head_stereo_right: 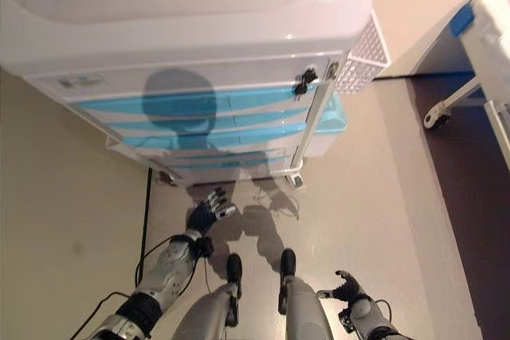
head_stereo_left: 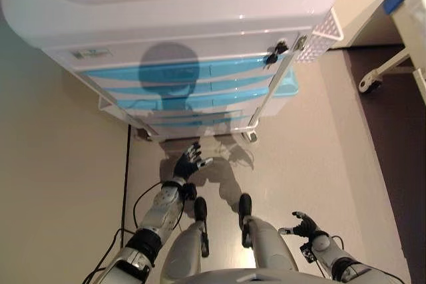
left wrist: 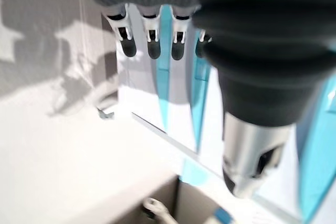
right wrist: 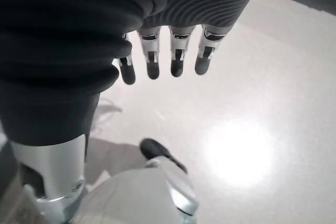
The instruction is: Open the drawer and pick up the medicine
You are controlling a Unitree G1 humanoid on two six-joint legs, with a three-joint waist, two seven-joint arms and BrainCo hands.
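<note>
A white drawer cabinet [head_stereo_left: 173, 18] with several blue-striped drawer fronts [head_stereo_left: 180, 84] stands ahead of me, all drawers closed. No medicine shows in any view. My left hand [head_stereo_left: 189, 163] is raised in front of the lowest drawers, a short way from them, fingers straight and open, holding nothing. The left wrist view shows the fingers [left wrist: 152, 45] pointing at the blue and white drawer fronts [left wrist: 178, 103]. My right hand [head_stereo_left: 305, 225] hangs low at the right over the floor, open and empty.
A white perforated basket [head_stereo_left: 319, 38] hangs on the cabinet's right side. A dark key or latch [head_stereo_left: 275, 51] sits at the upper right of the drawer stack. A wheeled white frame [head_stereo_left: 383, 74] stands at the right. A beige wall [head_stereo_left: 53, 184] runs along the left.
</note>
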